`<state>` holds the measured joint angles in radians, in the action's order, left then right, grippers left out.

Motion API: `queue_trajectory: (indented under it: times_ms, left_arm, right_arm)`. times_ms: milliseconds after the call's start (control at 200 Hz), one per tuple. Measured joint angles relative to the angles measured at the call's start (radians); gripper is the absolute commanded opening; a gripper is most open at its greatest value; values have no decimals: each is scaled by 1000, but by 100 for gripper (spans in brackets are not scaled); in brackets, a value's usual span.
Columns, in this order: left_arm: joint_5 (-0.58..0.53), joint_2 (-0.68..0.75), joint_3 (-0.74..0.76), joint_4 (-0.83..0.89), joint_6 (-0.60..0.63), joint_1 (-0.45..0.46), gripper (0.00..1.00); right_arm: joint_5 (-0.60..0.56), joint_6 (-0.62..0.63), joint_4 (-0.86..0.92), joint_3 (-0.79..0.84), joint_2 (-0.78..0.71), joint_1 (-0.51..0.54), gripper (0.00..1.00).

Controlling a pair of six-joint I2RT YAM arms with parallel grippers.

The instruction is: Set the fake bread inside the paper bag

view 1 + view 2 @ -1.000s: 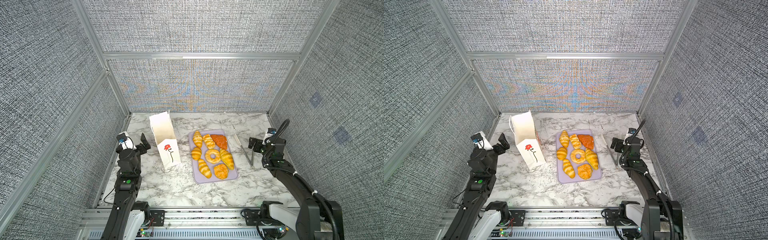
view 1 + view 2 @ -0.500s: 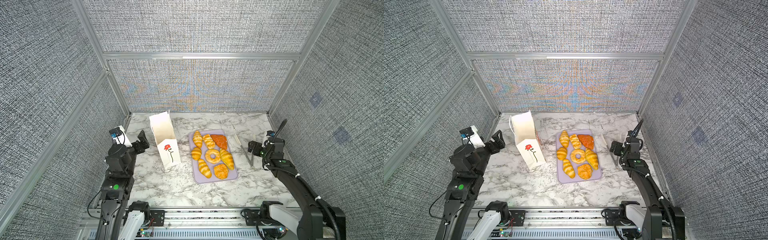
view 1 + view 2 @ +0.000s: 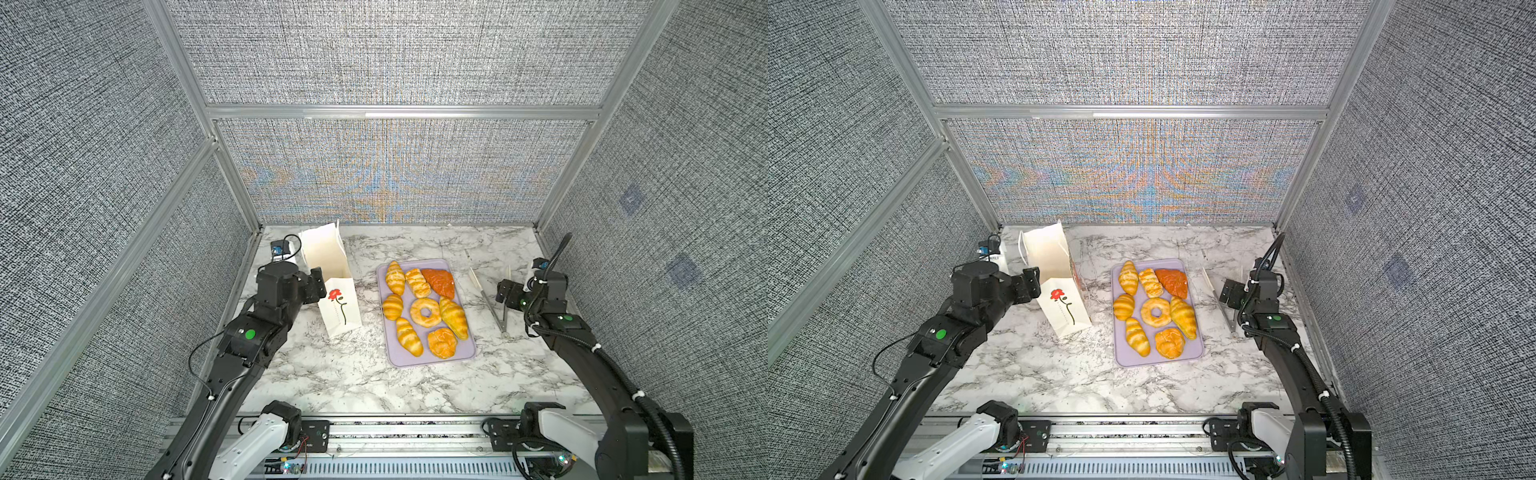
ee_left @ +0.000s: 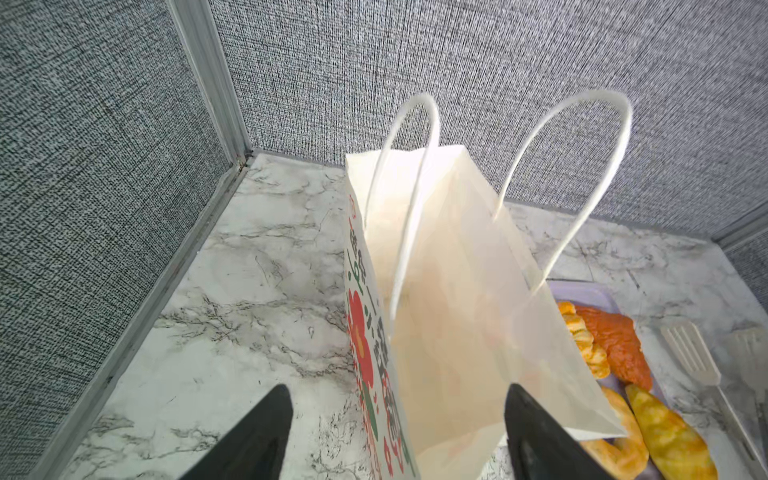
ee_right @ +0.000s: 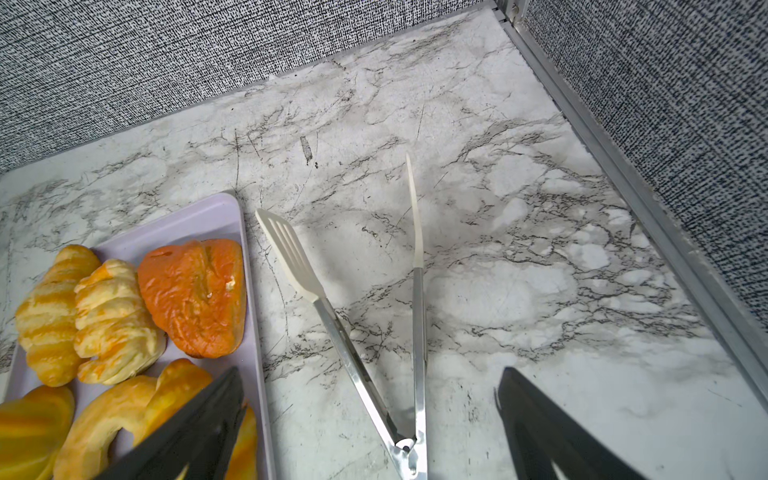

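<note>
**Fake bread [image 3: 453, 318] all on the tray, bag standing open**

Eight glossy toy pastries here, and every one sits on the flat lavender tray [image 3: 463, 351] in the middle of the marble counter [image 3: 332, 374]. Count them off: five golden striped croissants [image 3: 395, 277], one ring doughnut [image 3: 415, 318], one round orange bun [image 3: 442, 343], and one darker orange-brown triangular piece [image 3: 438, 281] at the tray's far right corner. None is in the bag.

One paper bag [image 3: 338, 307], tall and white, stands upright to the left of the tray and apart from it, a red rose on a black stem on its near face. Its mouth gapes open and two white cord handles arch above it. One pair of metal tongs [image 3: 492, 307] with white tips lies splayed on the counter, right of the tray.

Now the arms. The left arm reaches forward up the left side, and the left fingers [image 4: 262, 436] stand apart, one on each side of the bag's near rim, with a gap showing on the outer side. The right arm bends in from the right; the right fingers [image 5: 540, 428] are spread wide and hover above the tongs' hinged end, holding nothing.
</note>
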<state>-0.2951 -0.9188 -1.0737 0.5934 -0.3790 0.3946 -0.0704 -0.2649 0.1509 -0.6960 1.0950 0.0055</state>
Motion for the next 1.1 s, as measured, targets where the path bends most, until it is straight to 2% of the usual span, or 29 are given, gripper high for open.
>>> queue_trajectory:
  times_ms: [185, 435, 780, 1101]
  left_arm:
    - [-47, -108, -71, 37, -23, 10, 68]
    - [-70, -182, -134, 93, -48, 10, 53]
    - [-69, -241, -164, 129, -51, 7, 43]
    - [-60, -257, -152, 124, -47, -29, 24]
  right_arm:
    - [-19, 18, 27, -11, 1, 7, 96]
    - [-30, 37, 38, -17, 9, 9, 96]
    - [-36, 58, 50, -24, 18, 14, 96]
    - [-56, 66, 61, -21, 9, 14, 96]
